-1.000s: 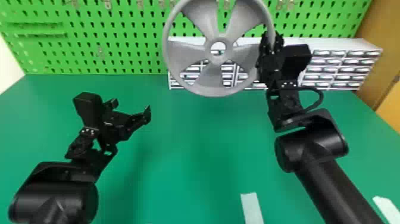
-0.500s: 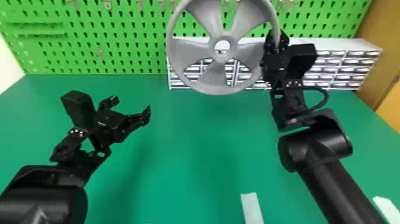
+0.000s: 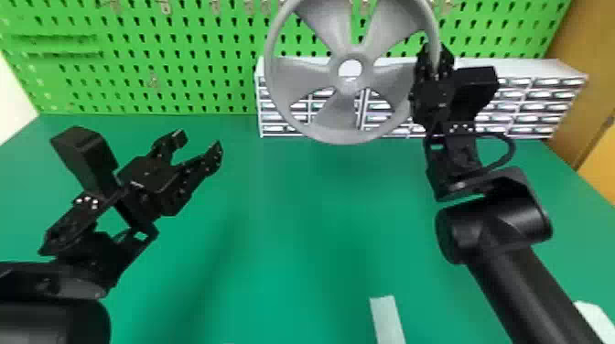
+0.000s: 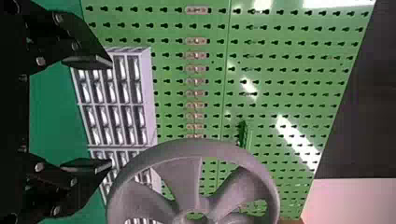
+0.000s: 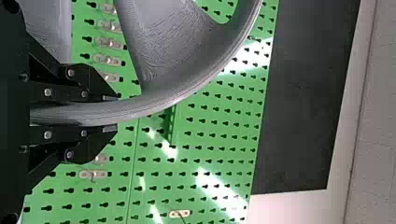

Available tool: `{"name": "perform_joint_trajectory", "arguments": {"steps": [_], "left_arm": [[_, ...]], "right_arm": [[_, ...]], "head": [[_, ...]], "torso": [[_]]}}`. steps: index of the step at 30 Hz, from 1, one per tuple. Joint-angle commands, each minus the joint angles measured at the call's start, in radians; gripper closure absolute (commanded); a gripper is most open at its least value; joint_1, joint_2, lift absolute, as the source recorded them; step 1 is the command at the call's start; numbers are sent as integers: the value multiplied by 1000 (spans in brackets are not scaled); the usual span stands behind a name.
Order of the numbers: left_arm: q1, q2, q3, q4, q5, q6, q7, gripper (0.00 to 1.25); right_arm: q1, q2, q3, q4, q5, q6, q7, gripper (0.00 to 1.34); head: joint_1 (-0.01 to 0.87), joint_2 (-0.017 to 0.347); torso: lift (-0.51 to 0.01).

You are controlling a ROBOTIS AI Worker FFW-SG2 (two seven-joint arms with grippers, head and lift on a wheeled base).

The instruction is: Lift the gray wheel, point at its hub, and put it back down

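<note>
Beyond both our hands stands a green pegboard (image 3: 174, 96), with a green tabletop (image 3: 283, 274) spreading beneath them. A low, pale drawer unit (image 3: 526, 98) sits at the back of the table, behind our right gripper (image 3: 435, 52) and reaching out to either side of it. With that gripper we hold the gray wheel (image 3: 337, 110) by its rim, the two fingers pressed close on opposite faces. The wheel hangs upright in the air, extending leftward from our grip, its hub (image 3: 351, 85) well to the left of the fingers. Our left gripper (image 3: 200, 142) is spread wide with nothing between its fingers, lower than the hub and apart from the wheel, which lies ahead of it. Nearer us than the right gripper, a white strip (image 3: 386, 320) lies on the tabletop.
</note>
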Motion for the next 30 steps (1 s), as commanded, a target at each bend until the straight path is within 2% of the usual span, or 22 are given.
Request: {"name": "perform_joint_trajectory", "arguments": {"steps": [1, 2, 3, 8, 16, 23, 26, 30], "left_arm": [[4, 2, 5, -62, 10, 74, -2, 1013], [3, 2, 5, -71, 4, 91, -4, 1118], [4, 2, 2, -77, -7, 96, -4, 1154], [4, 0, -16, -89, -26, 96, 2, 1217], [-7, 2, -21, -89, 21, 94, 2, 1219], [-22, 8, -35, -92, 19, 96, 4, 1219], [-33, 15, -47, -94, 60, 128, 24, 1219], [-60, 15, -76, -94, 36, 133, 27, 1219]], "right_arm": [[0, -2, -3, -2, 1, 0, 0, 1326], [0, -2, -3, -2, 1, 0, 0, 1326], [0, -4, -3, -2, 1, 0, 0, 1326], [-5, -5, 4, 1, 1, 2, 0, 1326], [-12, -5, 16, 10, 1, 3, 0, 1326], [-18, -5, 19, 16, 1, 5, 0, 1326], [-23, -4, 28, 24, -1, 5, 0, 1326], [-32, 1, 43, 39, -5, 5, 0, 1326]], "head": [[692, 48], [692, 48], [692, 48], [692, 48], [692, 48], [692, 48], [692, 48], [692, 48]], "torso": [[-88], [-88], [-88], [-88], [-88], [-88], [-88], [-88]]}}
